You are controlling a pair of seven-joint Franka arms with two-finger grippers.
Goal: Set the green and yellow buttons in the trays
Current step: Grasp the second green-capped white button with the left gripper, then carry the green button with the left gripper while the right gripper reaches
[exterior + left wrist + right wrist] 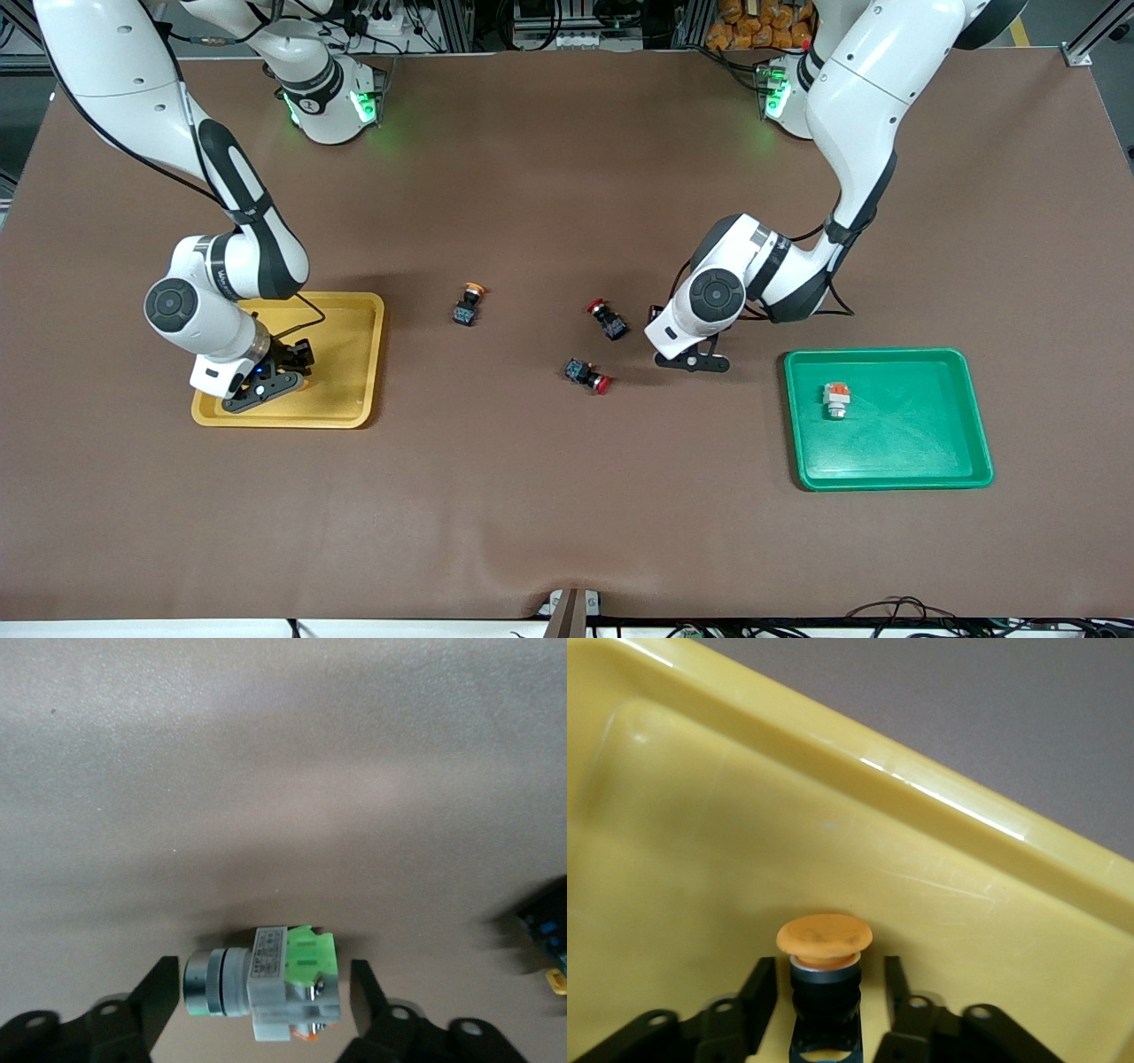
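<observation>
Nearest the front camera lies the green tray (889, 419), at the left arm's end of the surface (549, 496), with one white-bodied button (835, 400) already lying in it. In the left wrist view, the fingers (152, 1003) of the left gripper (257, 997) are shown spread wide to either side of a green button (266, 979) lying on its side on the bare surface, gaps showing on both sides; nothing is gripped. In the front view this gripper (693, 361) is seen low over the surface beside the tray. In the right wrist view, the fingers (757, 992) of the right gripper (824, 992) flank a yellow-capped button (825, 948) lying on its side in the yellow tray (859, 842), narrow gaps remaining, so the button is judged released or close to it; in the front view that gripper (266, 379) is down in the yellow tray (368, 354). Out on the open surface are seen a second yellow-capped button (468, 304) and two red-capped switches (608, 319) (588, 373). As a risk, the lying green button could roll or twist between closing fingers, because its round barrel offers a poor seat; the lying yellow-capped button could be shifted if a finger is dragged against its cap on withdrawal; a red-capped switch could be mistaken for a target.
</observation>
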